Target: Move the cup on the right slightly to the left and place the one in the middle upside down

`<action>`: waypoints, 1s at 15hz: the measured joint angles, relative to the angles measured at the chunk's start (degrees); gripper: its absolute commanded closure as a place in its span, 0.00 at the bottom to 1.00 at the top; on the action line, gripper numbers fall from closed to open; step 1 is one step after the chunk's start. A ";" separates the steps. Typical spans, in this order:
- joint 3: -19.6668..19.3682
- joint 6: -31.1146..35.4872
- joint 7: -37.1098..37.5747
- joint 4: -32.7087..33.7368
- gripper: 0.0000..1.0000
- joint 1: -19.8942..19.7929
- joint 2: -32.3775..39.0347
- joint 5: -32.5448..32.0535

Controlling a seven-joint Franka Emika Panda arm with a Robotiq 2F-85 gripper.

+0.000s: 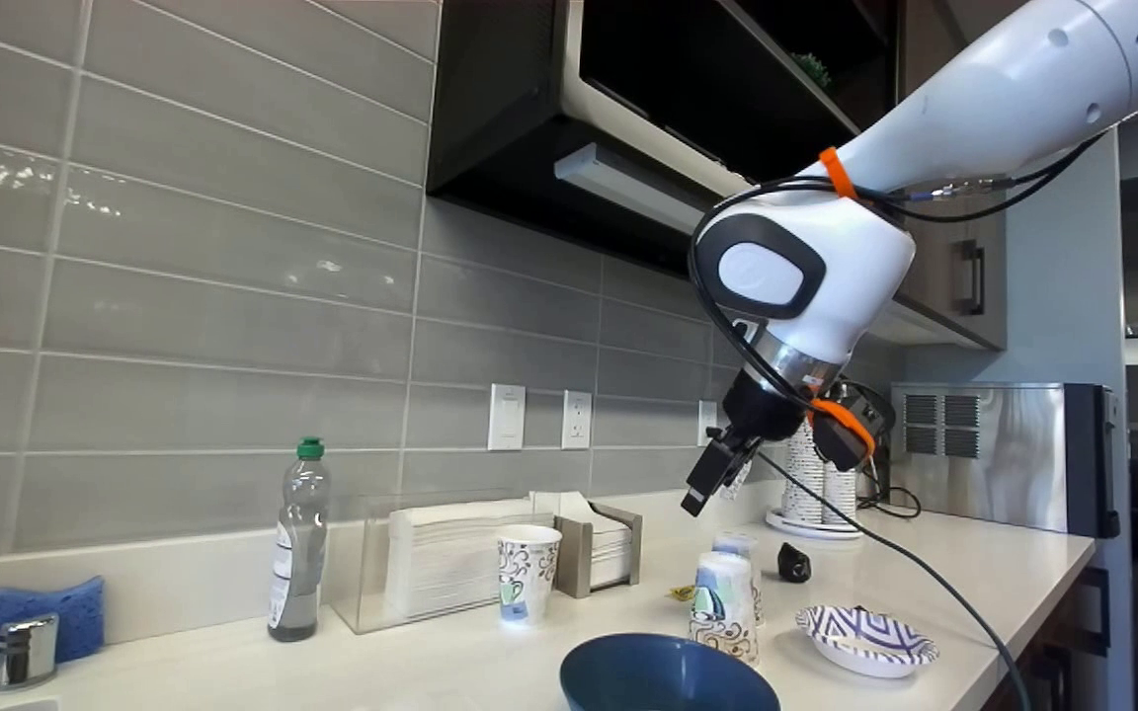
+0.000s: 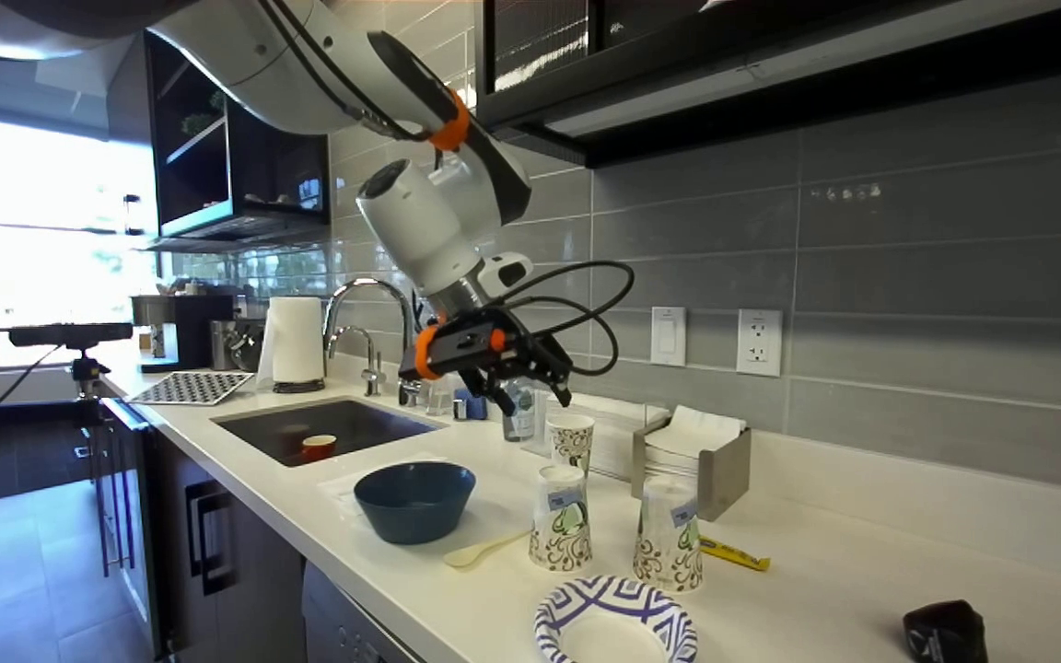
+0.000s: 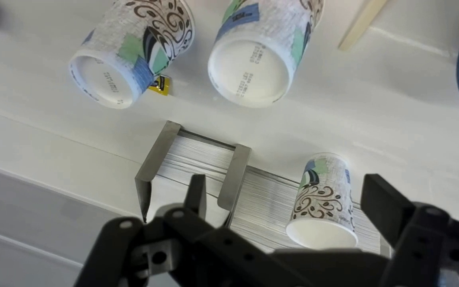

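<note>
In an exterior view, the upright cup (image 2: 571,442) stands near the napkin holder (image 2: 727,474), the bowl-side cup (image 2: 560,520) stands inverted near the blue bowl (image 2: 406,525), and the packet-side cup (image 2: 667,539) stands inverted near the yellow packet (image 2: 735,553), all on the desk (image 2: 825,589). Which is meant by middle and which by right depends on viewpoint and cannot be settled; with two cups bottom-up, the turning may be complete, unless the upright cup is the one intended. Should it be, the recommended method is a light grip on the side wall, since it is judged likely to dent, a lift clear of the napkin holder, a half turn, and release only once the rim sits flat. For the shift, a low, slow push or light grip is advised, lest the cup topple. The hand (image 2: 535,402) hangs above the desk, slanting down, touching nothing. In an exterior view, the arm (image 1: 984,109) enters from the upper right, bent at the wrist, with the hand tilted and well apart from the upright cup. In the wrist view, the fingers (image 3: 385,207) stand wide apart with nothing clamped; the upright cup appears between them, lower down, its mouth showing.
</note>
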 measured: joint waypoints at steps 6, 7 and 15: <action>16.59 8.66 0.00 5.24 0.00 -16.29 4.39 -3.04; 19.58 10.40 0.00 6.02 0.00 -19.09 5.64 -3.95; 31.46 17.35 -0.10 8.92 0.00 -29.57 12.57 -8.22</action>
